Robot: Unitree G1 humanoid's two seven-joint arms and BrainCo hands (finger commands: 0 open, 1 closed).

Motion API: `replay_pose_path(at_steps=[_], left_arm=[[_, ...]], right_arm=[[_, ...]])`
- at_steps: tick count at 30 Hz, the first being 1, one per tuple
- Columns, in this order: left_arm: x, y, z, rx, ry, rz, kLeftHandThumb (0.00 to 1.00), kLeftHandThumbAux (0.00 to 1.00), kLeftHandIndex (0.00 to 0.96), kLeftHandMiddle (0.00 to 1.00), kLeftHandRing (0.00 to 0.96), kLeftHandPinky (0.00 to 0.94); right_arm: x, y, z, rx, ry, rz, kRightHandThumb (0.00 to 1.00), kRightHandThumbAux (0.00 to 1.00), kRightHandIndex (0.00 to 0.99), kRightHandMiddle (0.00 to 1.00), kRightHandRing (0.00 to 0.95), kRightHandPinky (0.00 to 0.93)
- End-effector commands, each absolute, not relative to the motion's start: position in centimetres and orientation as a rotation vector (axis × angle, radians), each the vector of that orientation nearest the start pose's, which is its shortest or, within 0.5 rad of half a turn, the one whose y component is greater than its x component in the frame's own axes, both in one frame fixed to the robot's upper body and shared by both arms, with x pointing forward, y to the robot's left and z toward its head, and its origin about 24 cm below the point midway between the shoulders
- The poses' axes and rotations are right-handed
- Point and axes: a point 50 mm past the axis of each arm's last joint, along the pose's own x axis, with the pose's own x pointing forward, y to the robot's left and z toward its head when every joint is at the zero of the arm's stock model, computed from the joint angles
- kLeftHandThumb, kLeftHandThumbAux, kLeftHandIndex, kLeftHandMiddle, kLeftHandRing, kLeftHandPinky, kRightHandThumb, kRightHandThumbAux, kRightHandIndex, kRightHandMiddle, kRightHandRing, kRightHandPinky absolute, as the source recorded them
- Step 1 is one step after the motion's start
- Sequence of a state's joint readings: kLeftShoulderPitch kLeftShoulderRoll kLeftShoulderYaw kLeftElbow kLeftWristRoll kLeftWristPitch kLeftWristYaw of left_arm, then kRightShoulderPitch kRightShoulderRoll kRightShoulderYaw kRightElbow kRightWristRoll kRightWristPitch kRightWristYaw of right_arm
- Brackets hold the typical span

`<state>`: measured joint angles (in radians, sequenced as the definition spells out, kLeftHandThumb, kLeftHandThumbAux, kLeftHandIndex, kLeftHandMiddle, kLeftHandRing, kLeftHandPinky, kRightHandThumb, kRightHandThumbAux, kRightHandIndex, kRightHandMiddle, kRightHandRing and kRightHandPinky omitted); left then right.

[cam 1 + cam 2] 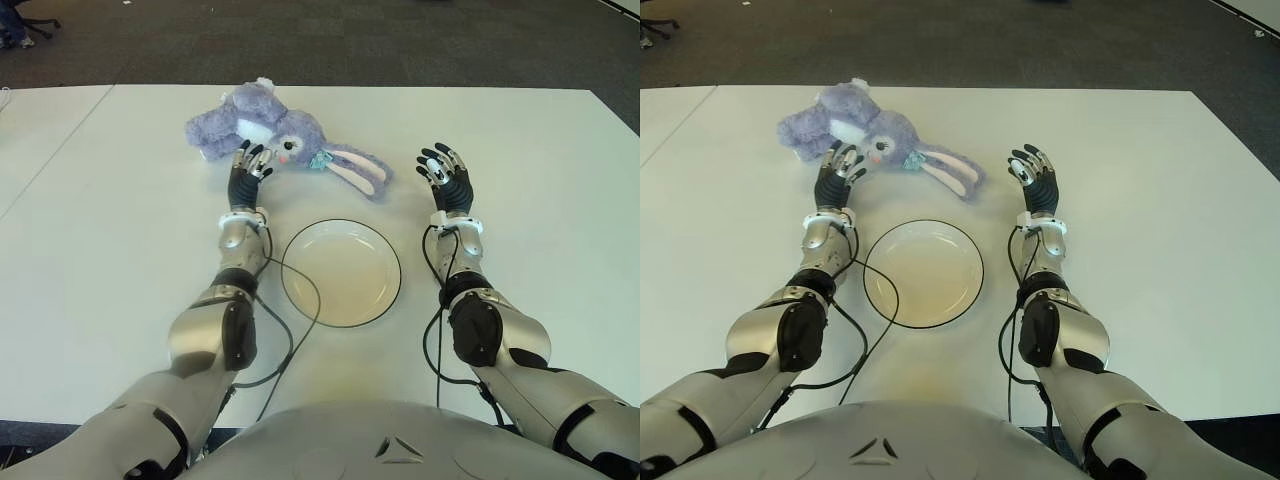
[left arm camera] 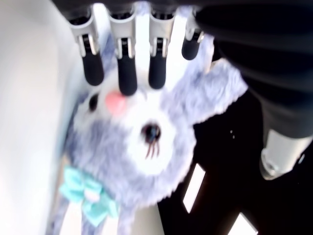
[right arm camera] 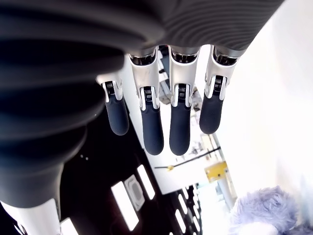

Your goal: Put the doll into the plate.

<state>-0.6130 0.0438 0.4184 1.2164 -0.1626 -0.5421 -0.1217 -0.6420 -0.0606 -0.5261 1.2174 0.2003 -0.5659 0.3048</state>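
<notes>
A wide white bench [image 1: 520, 130] fills most of the scene, bordered at its far edge by dark grey carpet [image 1: 330, 40]; an office chair base [image 1: 28, 28] shows at the far left corner of the room. The doll [image 1: 262, 133], a lilac plush rabbit with a white muzzle, a pink nose and a turquoise bow [image 1: 320, 160] at the base of its ears, lies on its side on the bench, beyond the plate and slightly to the robot's left, its long ears [image 1: 358, 170] trailing toward the right. The plate [image 1: 340, 272], round, cream-coloured and dark-rimmed, sits flat on the bench between the two forearms, nearer the robot than the doll and apart from it. The left hand [image 1: 249, 176] is extended forward with its fingers straight and spread, holding nothing; its fingertips [image 2: 128, 78] lie at the doll's face, just by the pink nose in the left wrist view, though contact cannot be confirmed. The right hand [image 1: 446, 180] shows to the right of the plate and of the doll's ears, apart from both, with fingers [image 3: 180, 132] likewise straight and released, grasping nothing. Black cables [image 1: 290, 345] run along both silver forearms and loop onto the bench beside the plate.
</notes>
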Motion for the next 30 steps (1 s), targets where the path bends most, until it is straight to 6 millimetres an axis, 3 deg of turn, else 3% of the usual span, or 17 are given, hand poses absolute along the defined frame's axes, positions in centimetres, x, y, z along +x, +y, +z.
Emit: replay_pose_path(at_steps=[1,8,15,25,30], left_arm=[[26.4,22.8,-6.8,-0.338,0.326,0.431,0.0,0.568,0.01,0.133,0.177,0.188],[27.8,25.1,-4.6,-0.321,0.235,0.544,0.0,0.569,0.021,0.146,0.188,0.215],[28.8,25.4,-3.3,-0.27,0.187,0.577,0.006,0.579,0.022,0.142,0.186,0.216],[30.1,25.3,-1.8,-0.162,0.137,0.556,0.089,0.596,0.0,0.123,0.181,0.225],[30.8,25.3,-1.0,-0.036,0.138,0.527,0.11,0.613,0.0,0.101,0.152,0.159]], right_arm=[[24.5,-17.5,-9.4,0.528,0.433,-0.215,0.035,0.75,0.23,0.317,0.311,0.279],[24.6,-17.4,-9.3,0.528,0.423,-0.21,0.042,0.747,0.227,0.318,0.313,0.282],[24.7,-17.3,-9.3,0.536,0.422,-0.21,0.033,0.742,0.226,0.318,0.31,0.273],[24.8,-17.2,-9.3,0.538,0.425,-0.214,0.033,0.751,0.23,0.327,0.319,0.274],[24.7,-17.2,-9.3,0.538,0.424,-0.214,0.026,0.744,0.226,0.316,0.304,0.252]])
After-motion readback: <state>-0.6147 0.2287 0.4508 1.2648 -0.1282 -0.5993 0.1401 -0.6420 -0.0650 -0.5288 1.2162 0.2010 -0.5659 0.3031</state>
